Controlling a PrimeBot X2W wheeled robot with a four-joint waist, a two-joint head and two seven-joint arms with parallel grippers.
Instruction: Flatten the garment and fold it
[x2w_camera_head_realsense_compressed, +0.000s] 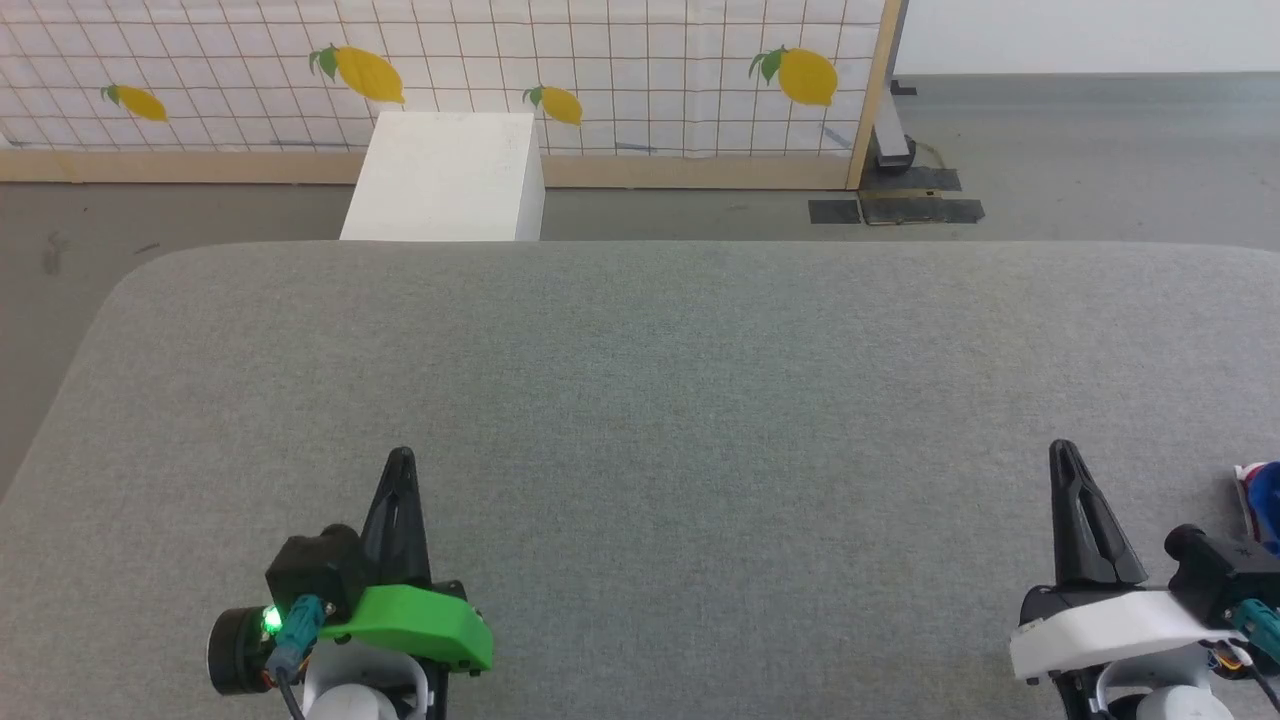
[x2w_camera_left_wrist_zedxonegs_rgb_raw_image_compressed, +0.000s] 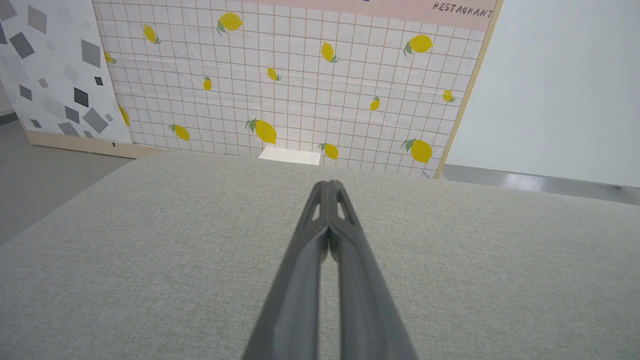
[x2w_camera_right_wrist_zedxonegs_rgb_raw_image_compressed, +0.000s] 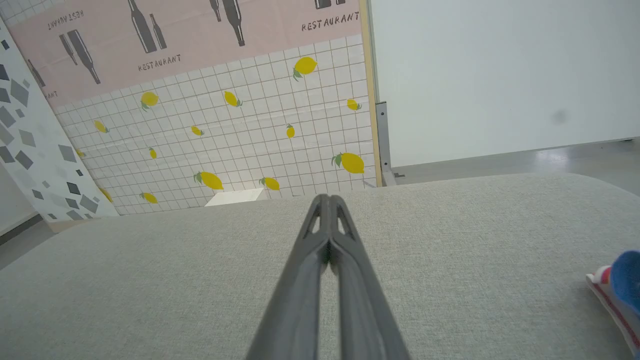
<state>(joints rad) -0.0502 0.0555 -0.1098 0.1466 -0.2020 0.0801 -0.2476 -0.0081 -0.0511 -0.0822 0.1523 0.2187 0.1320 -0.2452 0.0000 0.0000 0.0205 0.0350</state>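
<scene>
Head view: high up, facing forward and down over the pad (x2w_camera_head_realsense_compressed: 640, 400) to the panel (x2w_camera_head_realsense_compressed: 600, 60).
Left wrist view: low and close over the pad, facing along the left gripper (x2w_camera_left_wrist_zedxonegs_rgb_raw_image_compressed: 330, 187) to the panel.
Right wrist view: low over the pad, facing along the right gripper (x2w_camera_right_wrist_zedxonegs_rgb_raw_image_compressed: 327, 200), same heading.
Shared by all: pad, panel, white box (x2w_camera_head_realsense_compressed: 440, 175).
Shared by head and right wrist: garment (x2w_camera_head_realsense_compressed: 1262, 495) edge, far right.

Matt grey woven-cloth table (x2w_camera_head_realsense_compressed: 640, 400), smooth matt dark plastic fingers (x2w_camera_left_wrist_zedxonegs_rgb_raw_image_compressed: 327, 240), soft blue garment (x2w_camera_right_wrist_zedxonegs_rgb_raw_image_compressed: 625, 280)
</scene>
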